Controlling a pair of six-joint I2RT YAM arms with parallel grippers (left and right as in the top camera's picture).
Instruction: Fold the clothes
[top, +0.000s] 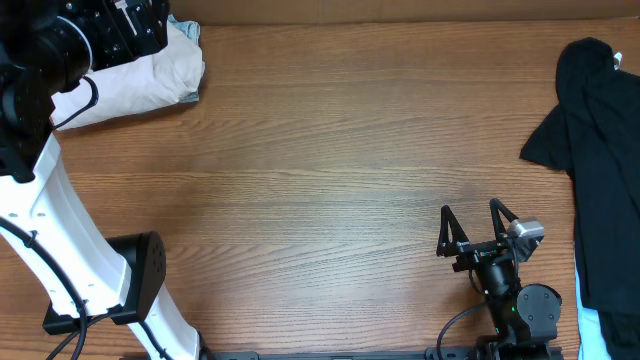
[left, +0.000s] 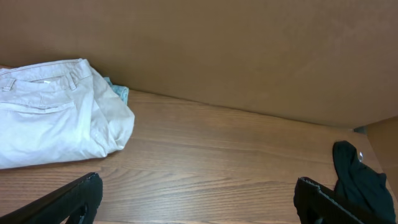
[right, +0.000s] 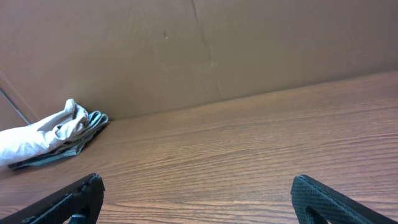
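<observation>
The pale beige shorts (top: 140, 80) lie folded at the table's far left corner, on top of a light-blue denim piece (top: 190, 97) that peeks out beneath. They show in the left wrist view (left: 56, 112) and small in the right wrist view (right: 43, 140). My left gripper (left: 196, 199) is open and empty, raised high near the folded shorts; in the overhead view it partly covers them. A black garment (top: 600, 150) lies spread at the right edge. My right gripper (top: 470, 225) is open and empty over bare table at the front right.
A brown cardboard wall (right: 186, 50) runs along the table's far edge. The left arm's white link reaches in at the front left. A light-blue edge (top: 585, 335) shows at the front right corner beside the black garment.
</observation>
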